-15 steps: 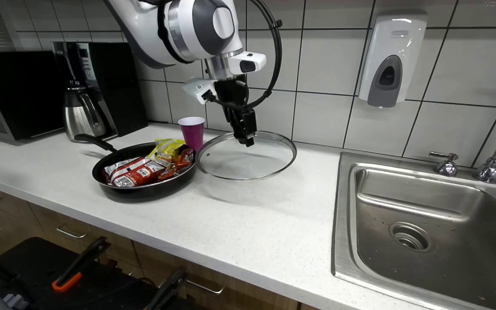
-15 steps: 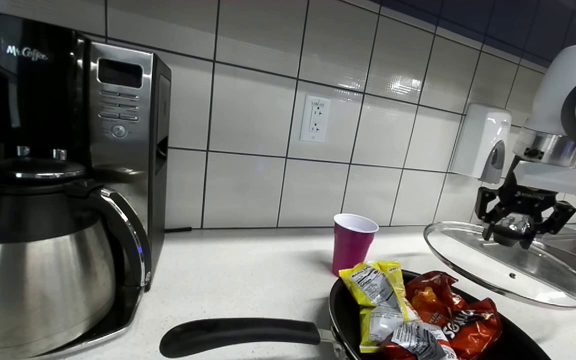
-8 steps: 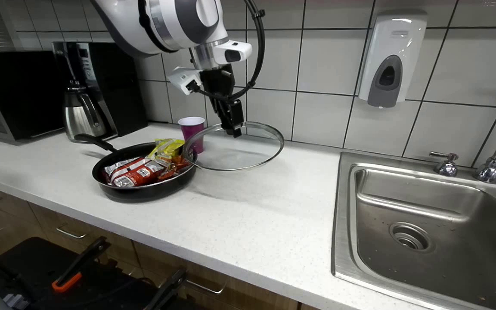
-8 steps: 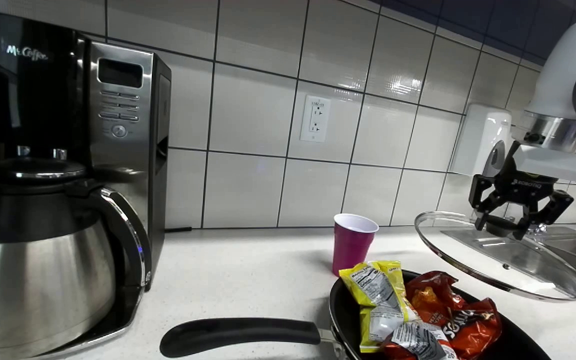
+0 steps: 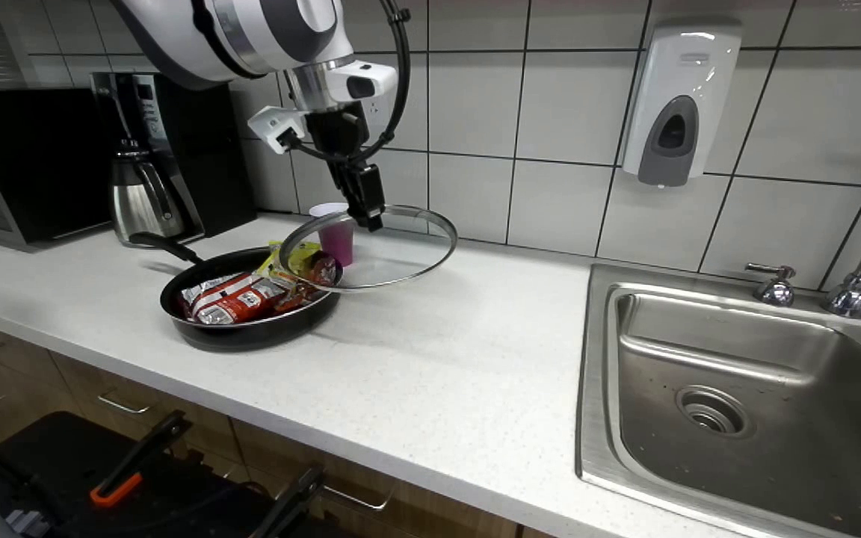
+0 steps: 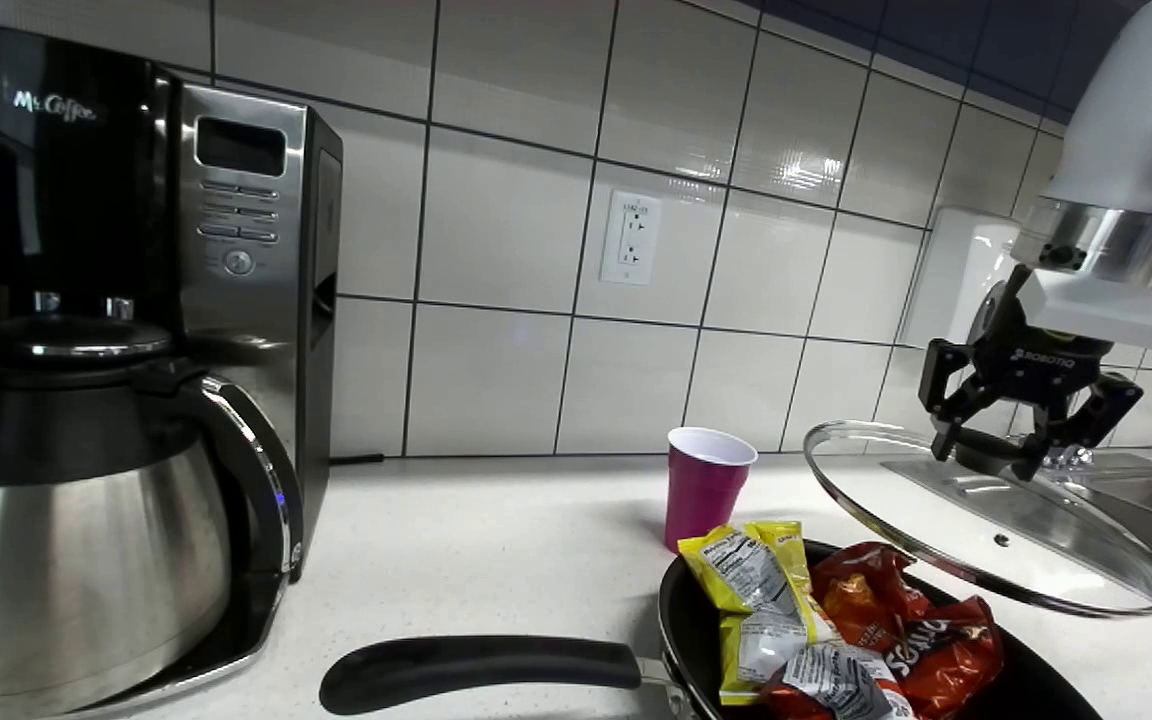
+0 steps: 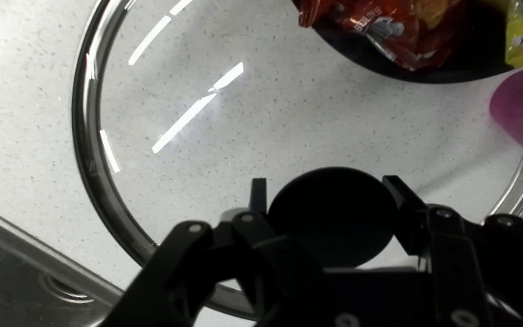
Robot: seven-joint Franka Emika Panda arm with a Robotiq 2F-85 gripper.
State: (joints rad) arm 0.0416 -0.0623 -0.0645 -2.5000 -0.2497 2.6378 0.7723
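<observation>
1. In an exterior view, the lid (image 6: pixel 956 515) is held tilted at the right of the frame, raised off the counter (image 6: pixel 506 540).
2. Its black knob (image 7: pixel 334 215) is gripped by the gripper (image 7: pixel 326 200), one jaw at each side, at the bottom centre of the wrist view.
3. In an exterior view, the pan (image 5: pixel 229 338) is set left of centre; its right edge is overlapped by the lid's rim, and whether the two touch cannot be told.
4. Red and yellow bags (image 5: pixel 247 295) are heaped in the pan; some are raised above its rim, close beside the lid's edge.
5. A purple cup (image 6: pixel 704 490) is stood behind the pan as the nearest upright obstacle, close to the lid but apart from it; at the right of the wrist view it is seen through the glass.
6. The coffee maker (image 6: pixel 256 250) and its carafe (image 6: pixel 86 570) are placed at the left of both exterior views, well apart from the lid; the pan's handle (image 6: pixel 481 665) is pointed toward them.
7. A black appliance (image 5: pixel 27 164) is cut off by the left edge of an exterior view.
8. The sink (image 5: pixel 596 373), with a faucet (image 5: pixel 851 295) mounted at its back, is let in at the lower right.
9. On the wall (image 5: pixel 468 187), a dispenser (image 5: pixel 681 104) is fixed at the upper right.
</observation>
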